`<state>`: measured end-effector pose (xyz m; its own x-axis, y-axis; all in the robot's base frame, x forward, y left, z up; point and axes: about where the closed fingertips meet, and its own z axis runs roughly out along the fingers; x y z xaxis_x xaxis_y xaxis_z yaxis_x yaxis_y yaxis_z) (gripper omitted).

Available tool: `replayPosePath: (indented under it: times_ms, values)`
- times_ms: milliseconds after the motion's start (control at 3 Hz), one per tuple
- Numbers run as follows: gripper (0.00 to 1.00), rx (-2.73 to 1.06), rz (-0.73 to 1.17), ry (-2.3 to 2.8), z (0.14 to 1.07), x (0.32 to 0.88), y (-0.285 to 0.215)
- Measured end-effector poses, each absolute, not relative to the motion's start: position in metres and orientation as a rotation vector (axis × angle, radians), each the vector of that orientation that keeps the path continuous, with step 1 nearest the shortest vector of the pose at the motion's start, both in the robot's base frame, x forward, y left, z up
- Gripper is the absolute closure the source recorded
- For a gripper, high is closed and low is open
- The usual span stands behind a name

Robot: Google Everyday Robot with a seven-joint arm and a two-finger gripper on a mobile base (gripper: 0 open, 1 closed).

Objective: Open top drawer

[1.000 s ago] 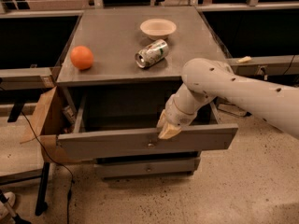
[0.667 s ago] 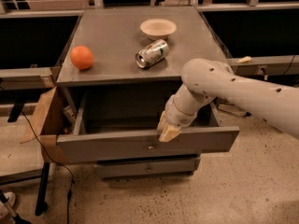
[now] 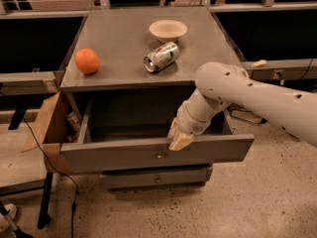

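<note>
Tool (image 3: 181, 141) unmoved — at grey top drawer (image 3: 119, 156)

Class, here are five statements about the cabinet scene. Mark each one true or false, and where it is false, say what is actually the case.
1. The top drawer stands pulled well out. True.
2. The claw is on the drawer's knob. False: it sits at the top edge of the drawer front, above and to the right of the knob.
3. The can stands upright. False: it lies on its side.
4. The orange lies on the cabinet top, left of the can in the camera view. True.
5. The bowl sits inside the drawer. False: it is on the cabinet top, behind the can.
</note>
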<state>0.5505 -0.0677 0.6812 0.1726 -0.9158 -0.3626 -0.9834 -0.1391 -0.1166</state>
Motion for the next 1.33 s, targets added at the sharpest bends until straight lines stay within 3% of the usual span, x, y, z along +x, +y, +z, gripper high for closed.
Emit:
replayPosePath:
  times_ms: [667,1000,1333]
  values:
    - [0.13,-2.112,0.321,1.782,0.678,0.551,-0.075]
    - [0.00,-2.105,0.320,1.764,0.678,0.554,-0.081]
    - [0.00,-2.113,0.290,1.778,0.675,0.558,-0.082]
